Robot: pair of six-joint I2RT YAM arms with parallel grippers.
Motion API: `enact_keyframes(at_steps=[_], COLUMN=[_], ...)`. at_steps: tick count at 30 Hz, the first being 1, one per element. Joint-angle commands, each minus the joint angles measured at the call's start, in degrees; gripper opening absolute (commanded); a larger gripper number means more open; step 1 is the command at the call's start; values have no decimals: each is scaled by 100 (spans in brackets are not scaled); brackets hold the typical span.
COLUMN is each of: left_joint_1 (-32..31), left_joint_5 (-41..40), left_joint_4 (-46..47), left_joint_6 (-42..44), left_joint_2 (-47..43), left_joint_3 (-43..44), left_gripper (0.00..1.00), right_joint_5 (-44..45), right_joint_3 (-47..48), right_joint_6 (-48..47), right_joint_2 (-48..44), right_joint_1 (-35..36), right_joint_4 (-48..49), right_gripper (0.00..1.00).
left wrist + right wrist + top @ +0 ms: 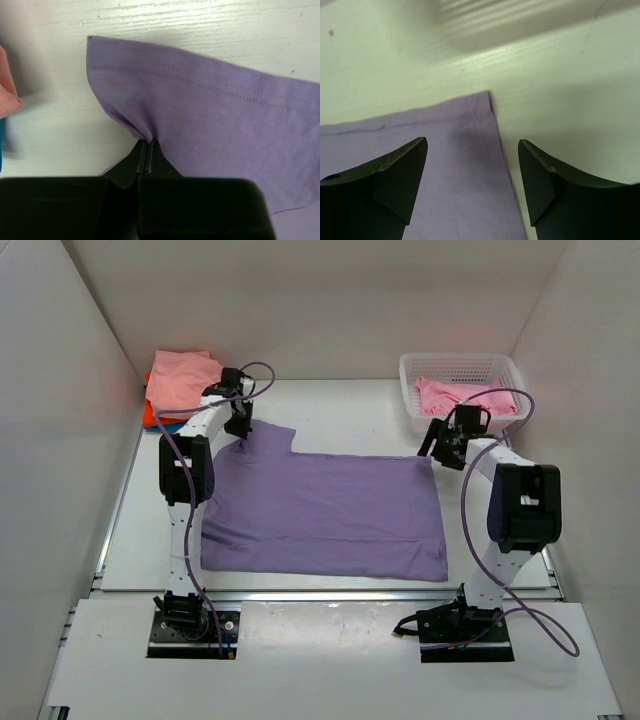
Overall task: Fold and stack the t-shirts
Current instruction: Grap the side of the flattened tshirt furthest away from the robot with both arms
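Note:
The lavender-purple t-shirt [320, 515] lies spread flat across the middle of the table. My left gripper [240, 422] is at its far left sleeve and is shut on a pinch of the purple cloth [146, 137]. My right gripper [438, 448] is open just above the shirt's far right corner [482, 107], its two fingers straddling the cloth edge without holding it. A salmon-pink t-shirt [183, 378] tops a stack at the far left, with orange-red and blue cloth under it. A brighter pink t-shirt [450, 397] lies in the basket.
A white plastic mesh basket [462, 365] stands at the far right corner. White walls enclose the table on three sides. Purple cables loop from both arms.

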Motion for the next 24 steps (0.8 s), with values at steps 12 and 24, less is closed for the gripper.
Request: enact_keyframes(at_steps=[12,24], left_joint_1=[118,452], left_joint_5=[433,777], left_joint_4=[-20,313], left_joint_6=[27,-157], left_joint_2=[-419,-1945], left_joint_3=[-720,-1850], left_gripper=[0,0], right_joint_5=[-287,-911], right_joint_3=[658,280], right_joint_6=[236,43], right_joint_2=[1089,160], right_joint_1=[-20,-117], right_joint_4=[490,896], right_gripper=[45,0])
